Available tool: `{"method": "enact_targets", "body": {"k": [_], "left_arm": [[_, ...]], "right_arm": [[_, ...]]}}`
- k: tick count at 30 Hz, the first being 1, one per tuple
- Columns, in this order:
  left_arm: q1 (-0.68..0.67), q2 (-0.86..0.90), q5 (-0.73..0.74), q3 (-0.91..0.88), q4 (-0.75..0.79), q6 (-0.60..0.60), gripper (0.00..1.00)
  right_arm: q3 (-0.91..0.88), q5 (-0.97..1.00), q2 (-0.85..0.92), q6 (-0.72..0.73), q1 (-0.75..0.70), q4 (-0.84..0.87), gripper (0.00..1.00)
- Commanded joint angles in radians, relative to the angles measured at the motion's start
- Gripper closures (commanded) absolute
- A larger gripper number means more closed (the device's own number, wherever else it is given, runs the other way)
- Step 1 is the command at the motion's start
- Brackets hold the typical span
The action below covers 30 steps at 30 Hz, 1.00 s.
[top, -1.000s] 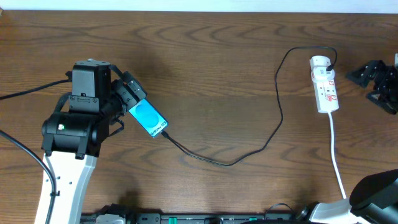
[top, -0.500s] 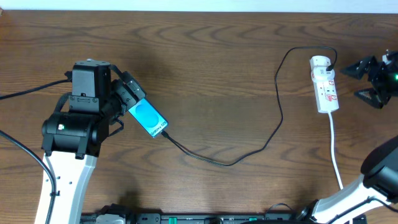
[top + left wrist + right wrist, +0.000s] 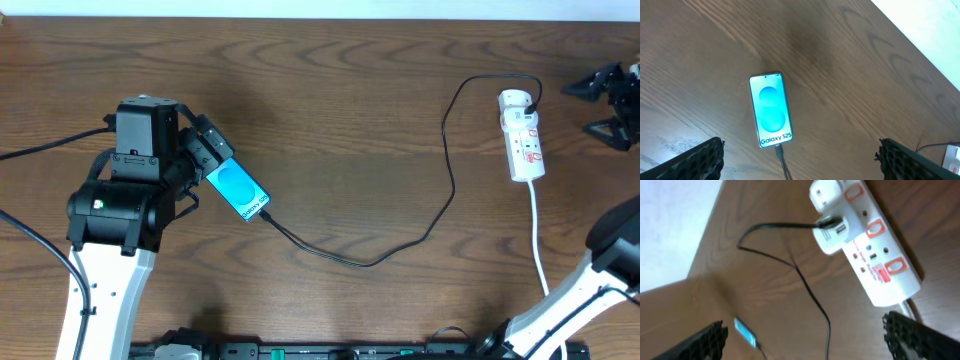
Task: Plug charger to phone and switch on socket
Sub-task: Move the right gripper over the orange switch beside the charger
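Left fingers (image 3: 695,162) and right fingers (image 3: 920,337) are both spread wide, holding nothing. Phone (image 3: 770,110) lies flat on the table (image 3: 350,100) between the left fingers, charger (image 3: 400,240) tip already in its near end. Socket (image 3: 870,260) sits just ahead of the right fingers, untouched

- Phone (image 3: 770,110): screen glowing bright cyan-teal, two deeper blue circles in the middle, dark "Galaxy S25" lettering, dark edges.
- Charger (image 3: 811,292): thin cable, black all the way.
- Socket (image 3: 875,260): white body, red-orange outlines round the switches, small red markings.
- Cord (image 3: 538,240): plain white.
- Table (image 3: 350,100): dark brown, swirling wood grain.
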Motion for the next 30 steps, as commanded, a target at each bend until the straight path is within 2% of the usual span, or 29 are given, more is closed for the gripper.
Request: {"method": "enact_targets", "body": {"k": [1, 11, 23, 30], "left_arm": [[0.000, -0.007, -0.028, 0.026, -0.003, 0.013, 0.02], [0.000, -0.007, -0.034, 0.026, -0.010, 0.013, 0.02], [0.000, -0.007, -0.034, 0.026, -0.014, 0.013, 0.02], [0.000, -0.007, -0.034, 0.026, -0.017, 0.013, 0.02]], "right_arm": [[0.040, -0.041, 0.061, -0.070, 0.004, -0.031, 0.01], [0.043, -0.110, 0.136, -0.145, 0.022, -0.044, 0.01], [0.044, -0.102, 0.137, -0.133, 0.023, 0.021, 0.01], [0.044, -0.065, 0.137, -0.062, 0.023, 0.077, 0.01]]}}
